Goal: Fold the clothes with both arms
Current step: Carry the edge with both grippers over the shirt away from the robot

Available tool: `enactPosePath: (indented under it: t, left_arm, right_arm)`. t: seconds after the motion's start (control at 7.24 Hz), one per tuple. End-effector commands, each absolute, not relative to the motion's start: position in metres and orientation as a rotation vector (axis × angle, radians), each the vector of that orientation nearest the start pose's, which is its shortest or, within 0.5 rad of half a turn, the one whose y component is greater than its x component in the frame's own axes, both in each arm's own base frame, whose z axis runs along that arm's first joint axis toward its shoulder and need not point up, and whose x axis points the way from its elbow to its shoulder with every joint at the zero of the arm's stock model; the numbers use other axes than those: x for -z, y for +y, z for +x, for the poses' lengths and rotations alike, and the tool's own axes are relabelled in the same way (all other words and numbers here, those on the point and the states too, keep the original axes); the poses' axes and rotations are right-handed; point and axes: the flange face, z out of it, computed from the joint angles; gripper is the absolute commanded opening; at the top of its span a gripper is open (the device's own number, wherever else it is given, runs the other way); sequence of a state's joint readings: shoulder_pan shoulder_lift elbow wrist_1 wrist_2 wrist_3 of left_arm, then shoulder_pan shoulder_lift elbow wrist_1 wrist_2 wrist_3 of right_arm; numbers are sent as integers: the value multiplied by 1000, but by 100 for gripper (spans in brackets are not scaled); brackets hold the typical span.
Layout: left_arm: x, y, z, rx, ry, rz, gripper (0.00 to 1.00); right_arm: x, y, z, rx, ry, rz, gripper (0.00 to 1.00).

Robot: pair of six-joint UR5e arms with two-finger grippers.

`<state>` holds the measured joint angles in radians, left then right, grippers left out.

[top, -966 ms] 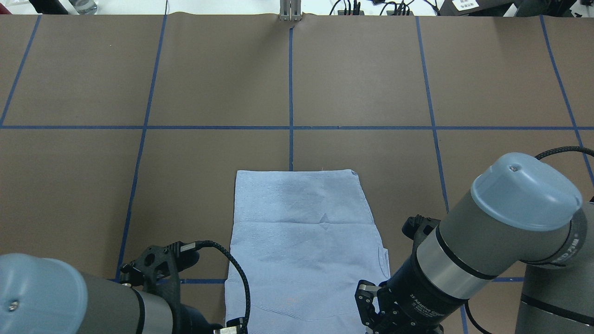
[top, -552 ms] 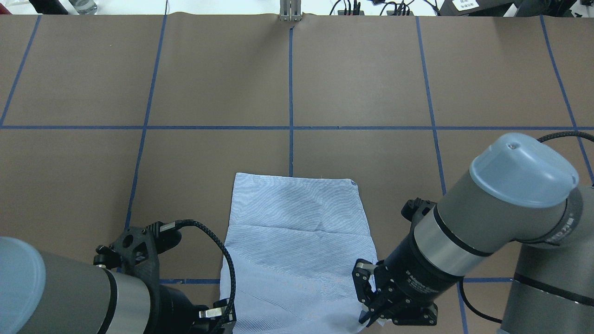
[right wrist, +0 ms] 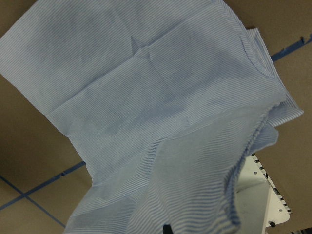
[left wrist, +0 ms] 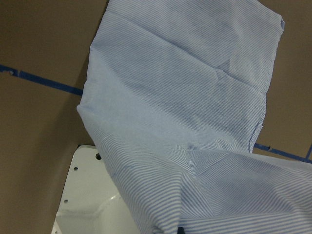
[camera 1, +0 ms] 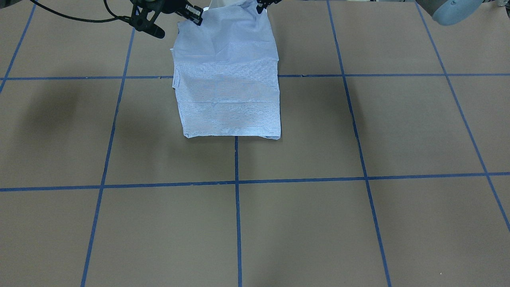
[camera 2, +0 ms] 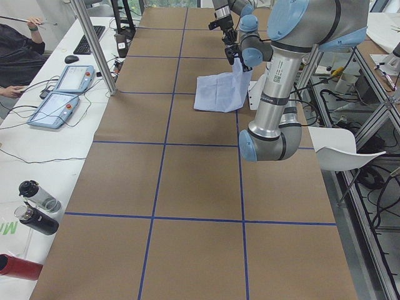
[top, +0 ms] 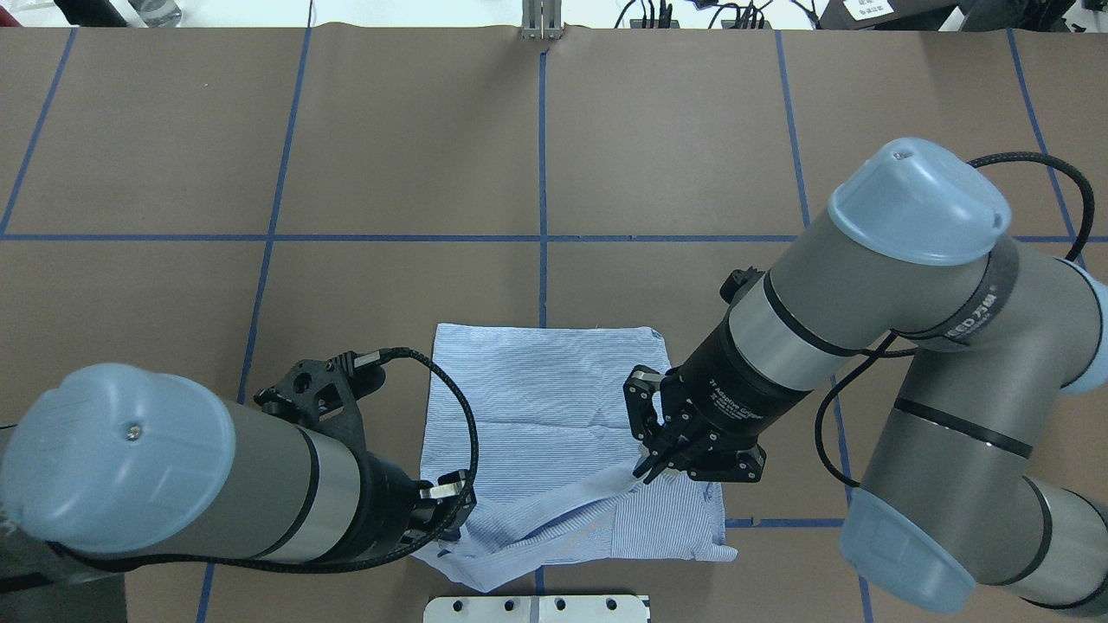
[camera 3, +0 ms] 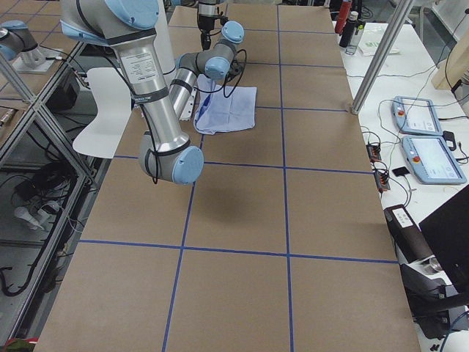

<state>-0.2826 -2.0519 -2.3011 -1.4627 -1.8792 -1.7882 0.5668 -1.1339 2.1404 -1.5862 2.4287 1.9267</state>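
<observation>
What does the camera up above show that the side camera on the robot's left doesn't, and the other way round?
Only the overhead exterior view makes the grip plain: the left end effector and the right end effector each pinch the near edge of the shirt, raised off the table. Only the exterior left view shows control tablets, a white chair and a person's sleeve. Both show the striped shirt, the brown table with blue tape lines, the left arm and the right arm.

The brown surface (top: 389, 156) is marked into squares by blue tape lines (top: 389, 238). A folded shirt (top: 545, 389) lies on it, its robot-side edge raised off.
</observation>
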Motion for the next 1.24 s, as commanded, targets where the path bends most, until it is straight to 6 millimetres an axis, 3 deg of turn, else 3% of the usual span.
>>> enactPosePath:
  t: [0.0, 0.41, 0.69, 0.83, 1.1]
  left_arm:
    - [-144, -270, 431, 344, 1084, -198, 0]
    - [-169, -324, 450, 414, 1103, -154, 0]
    - [-206, -356, 485, 435, 1110, -142, 0]
    - [-216, -366, 490, 444, 1113, -134, 0]
    - [-217, -368, 490, 446, 1110, -134, 0]
  right_arm:
    - [-195, -340, -411, -414, -952, -663, 0]
    - [-215, -353, -428, -418, -919, -633, 0]
    - [-217, -375, -448, -438, -904, -615, 0]
    - [-215, -387, -460, -444, -897, -609, 0]
    - [-223, -421, -480, -473, -907, -582, 0]
